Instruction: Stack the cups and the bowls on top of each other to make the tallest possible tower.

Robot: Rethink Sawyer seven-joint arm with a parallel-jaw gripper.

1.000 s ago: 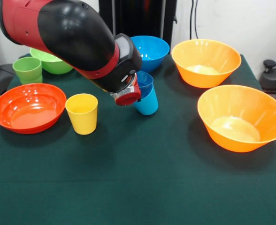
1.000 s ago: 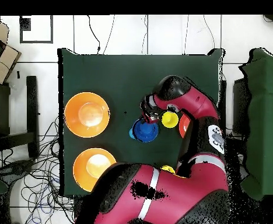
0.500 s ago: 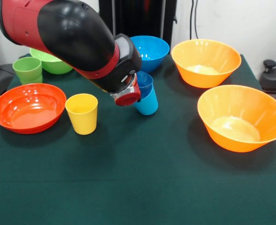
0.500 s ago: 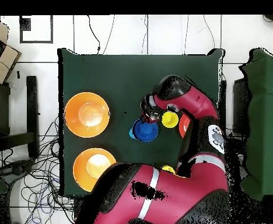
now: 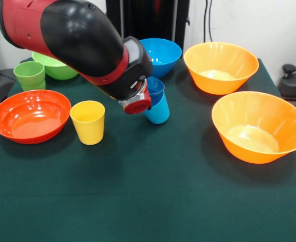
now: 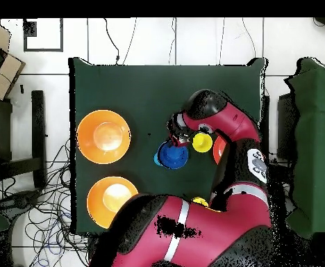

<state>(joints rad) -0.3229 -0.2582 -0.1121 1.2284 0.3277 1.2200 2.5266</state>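
Gripper state cannot be told (wrist blocks it); it is held against the tilted light blue plastic cup, which lies at its three o'clock, front view.

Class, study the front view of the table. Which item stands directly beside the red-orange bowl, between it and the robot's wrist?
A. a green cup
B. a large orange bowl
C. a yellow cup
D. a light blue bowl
C. The yellow cup stands upright on the cloth right next to the red-orange bowl, with the robot's wrist on its other side; the green cup sits farther back.
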